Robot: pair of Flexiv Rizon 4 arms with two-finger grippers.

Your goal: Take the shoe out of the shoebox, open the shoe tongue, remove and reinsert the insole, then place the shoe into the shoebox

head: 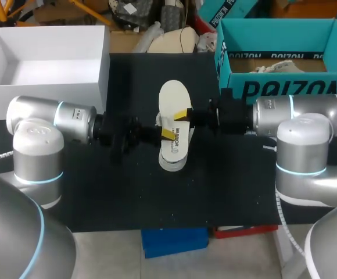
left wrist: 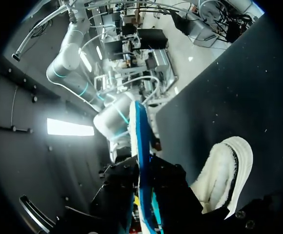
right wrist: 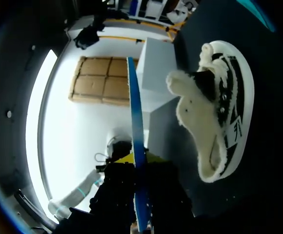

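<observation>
The shoe (right wrist: 219,112) lies on the black worktop (head: 128,192), out of the teal shoebox (head: 284,88), which stands behind it towards the right arm's side. The white insole (head: 175,99) is held flat just above the shoe, covering most of it. The left claw (head: 167,133) is closed on the insole's edge from one side of the shoe. The right claw (head: 183,113) pinches the opposite edge. A white box (head: 93,70) sits behind the shoe on the left arm's side.
</observation>
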